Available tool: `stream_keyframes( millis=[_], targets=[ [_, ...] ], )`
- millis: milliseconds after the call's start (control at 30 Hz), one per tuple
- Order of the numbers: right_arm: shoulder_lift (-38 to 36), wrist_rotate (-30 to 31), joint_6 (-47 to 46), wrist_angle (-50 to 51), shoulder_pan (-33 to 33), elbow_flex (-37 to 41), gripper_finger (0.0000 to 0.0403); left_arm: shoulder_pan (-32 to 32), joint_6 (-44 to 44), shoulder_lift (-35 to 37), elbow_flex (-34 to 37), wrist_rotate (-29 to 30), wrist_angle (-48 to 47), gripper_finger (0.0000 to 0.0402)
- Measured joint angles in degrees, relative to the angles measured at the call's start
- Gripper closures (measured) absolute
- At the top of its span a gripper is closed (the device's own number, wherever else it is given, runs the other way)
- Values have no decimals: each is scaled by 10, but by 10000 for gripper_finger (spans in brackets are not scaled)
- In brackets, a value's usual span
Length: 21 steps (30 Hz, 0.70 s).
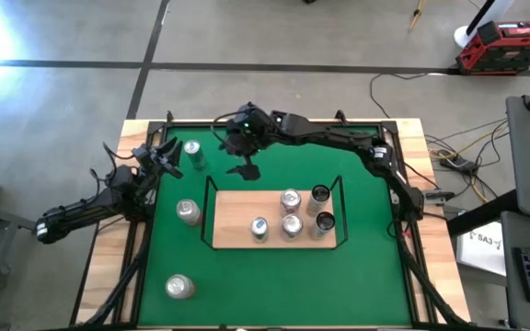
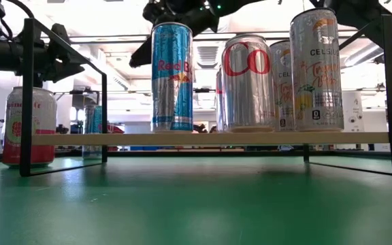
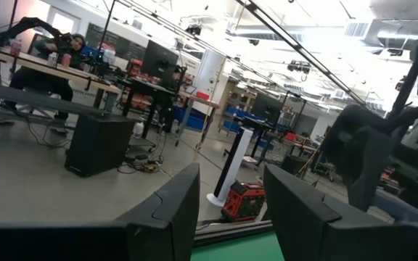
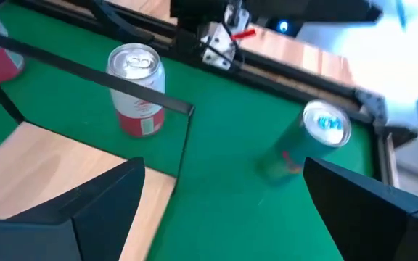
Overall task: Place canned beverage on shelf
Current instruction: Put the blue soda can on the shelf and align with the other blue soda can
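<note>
The shelf, a light-wood board with a black wire rail, stands mid-table and carries several upright cans. Three more cans stand on the green table left of it: a green one with a blue top at the far left, a red and silver one beside the shelf's left rail, and one near the front. My right gripper hangs open in the air beyond the shelf's far left corner, nothing between its fingers; the green can is ahead of it. My left gripper waits part open at the table's left edge.
The black rail at the shelf's left end runs between my right gripper and the red and silver can. The left arm lies along the left edge. Green felt stretches in front of the shelf. A wooden border frames the table.
</note>
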<state>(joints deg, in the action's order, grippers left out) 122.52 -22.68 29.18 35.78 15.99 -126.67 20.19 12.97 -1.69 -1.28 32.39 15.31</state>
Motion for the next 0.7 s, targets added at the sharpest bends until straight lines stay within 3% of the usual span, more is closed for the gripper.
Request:
stream_keyframes(
  millis=[367, 567, 700],
  targets=[
    [-30, -9, -151, 118, 16, 0, 35, 0, 0, 0, 0, 0, 0, 264],
    [-60, -148, -117, 150, 71, 17, 35, 0, 0, -1, 0, 0, 0, 264],
    [-97, -229, -138, 146, 118, 71, 35, 0, 0, -1, 0, 0, 0, 264]
  ],
)
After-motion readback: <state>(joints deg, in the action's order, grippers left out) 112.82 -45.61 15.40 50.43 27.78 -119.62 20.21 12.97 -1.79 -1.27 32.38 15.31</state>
